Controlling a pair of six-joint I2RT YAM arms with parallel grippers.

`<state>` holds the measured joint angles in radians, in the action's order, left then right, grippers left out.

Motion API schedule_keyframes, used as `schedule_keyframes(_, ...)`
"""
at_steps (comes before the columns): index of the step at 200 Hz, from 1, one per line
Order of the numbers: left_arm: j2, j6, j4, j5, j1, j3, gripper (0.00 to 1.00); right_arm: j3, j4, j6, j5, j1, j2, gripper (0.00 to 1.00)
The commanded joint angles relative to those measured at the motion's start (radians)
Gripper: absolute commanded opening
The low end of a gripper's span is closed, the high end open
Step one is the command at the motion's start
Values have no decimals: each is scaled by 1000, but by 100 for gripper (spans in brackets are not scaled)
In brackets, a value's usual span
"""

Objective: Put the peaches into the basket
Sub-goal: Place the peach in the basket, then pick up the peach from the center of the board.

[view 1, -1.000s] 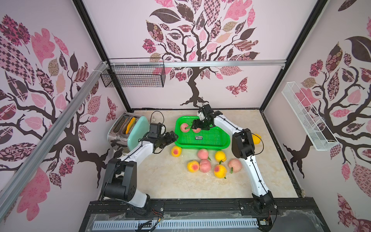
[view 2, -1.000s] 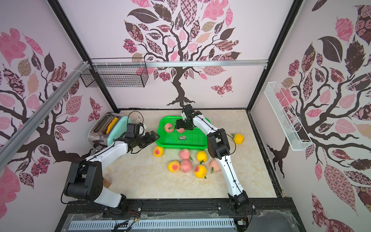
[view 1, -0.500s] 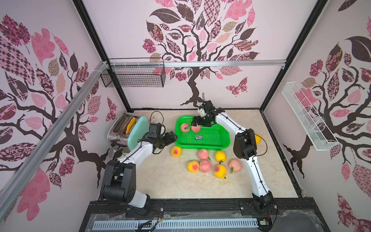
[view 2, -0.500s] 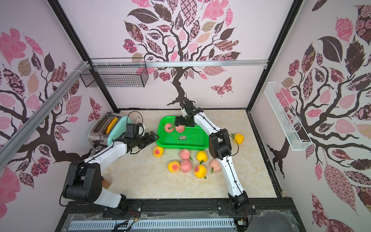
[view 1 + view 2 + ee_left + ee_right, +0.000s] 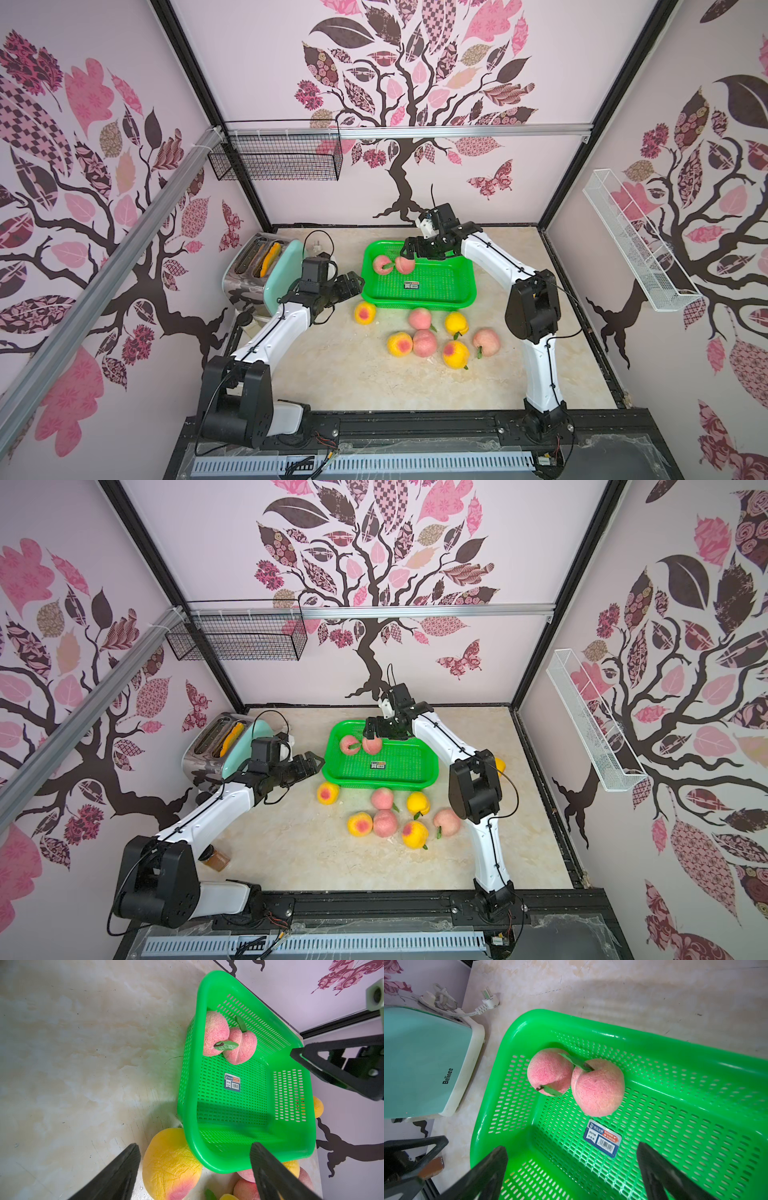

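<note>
Your desk carries the green basket toward the back. Your right hand hangs wide apart and empty over the basket's left end. Your left hand stands wide and empty just off its near-left corner. Two pink peaches lie touching inside that end. Seven other peaches sit on the desk in front of the basket.

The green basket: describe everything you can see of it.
The green basket is a shallow rectangular tray of glossy bright-green plastic with rounded corners, a smooth rolled rim and slotted walls and floor. It sits flat and upright on the marble-look table. A small blue-and-white barcode sticker is stuck mid-floor. Two pink peaches rest touching each other in its far corner nearest the toaster. The open right gripper hangs above that end, without visible contact.
</note>
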<state>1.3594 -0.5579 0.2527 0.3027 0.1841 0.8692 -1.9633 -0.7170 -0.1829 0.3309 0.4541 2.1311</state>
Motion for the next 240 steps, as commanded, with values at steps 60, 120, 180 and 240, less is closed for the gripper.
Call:
schedule_keyframes(60,-118,26,77,-38,4,-59,87,336,186,44,-52,1,-290,99)
schedule_keyframes(120,-129,11,90,-14,15,-120,87,599,300,74,-172,-1,-467,99)
schedule_keyframes(180,-118,62,185,-210,168,-83,86,753,397,42,-226,-22,-593,99)
schedule_keyframes(240,-90,155,212,-334,246,-48,85,964,562,-41,-243,-107,-732,99)
